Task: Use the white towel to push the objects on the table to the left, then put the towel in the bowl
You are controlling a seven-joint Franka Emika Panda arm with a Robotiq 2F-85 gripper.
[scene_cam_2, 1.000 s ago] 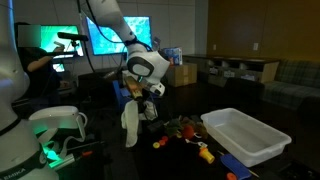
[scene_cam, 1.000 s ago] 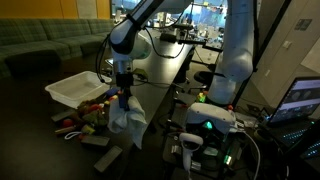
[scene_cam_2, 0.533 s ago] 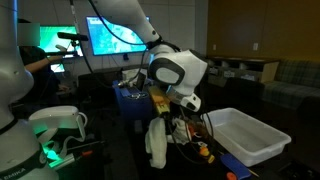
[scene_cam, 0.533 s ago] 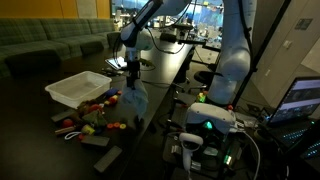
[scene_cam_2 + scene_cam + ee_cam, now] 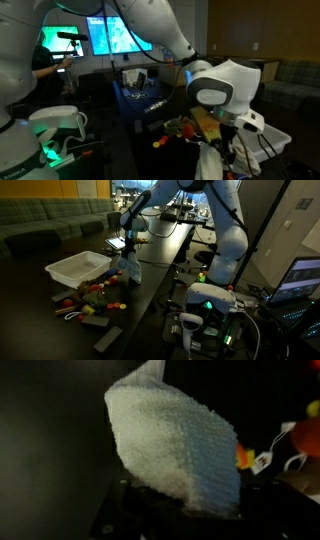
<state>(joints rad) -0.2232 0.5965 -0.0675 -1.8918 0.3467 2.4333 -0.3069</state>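
Observation:
The white towel (image 5: 128, 270) hangs from my gripper (image 5: 128, 255), which is shut on its top edge above the black table (image 5: 160, 265). It dangles just right of the white bowl (image 5: 77, 268), over the far end of the objects (image 5: 96, 293), a cluster of red, orange and yellow pieces with dark flat blocks (image 5: 103, 336) nearer the front. In an exterior view the arm's big white joint hides most of the bowl (image 5: 277, 141), and the towel (image 5: 208, 166) hangs below it beside the objects (image 5: 176, 127). In the wrist view the towel (image 5: 176, 450) covers my fingers; small objects (image 5: 252, 458) show at right.
A base box with a green light (image 5: 207, 306) stands right of the table, with a laptop screen (image 5: 300, 280) beyond it. In an exterior view a white round device (image 5: 58, 124) sits at the left and bright monitors (image 5: 118, 35) glow behind.
The arm has carried the hanging towel along the table away from the front end, past the toy cluster, to a spot beside the bowl. The grip stayed shut.

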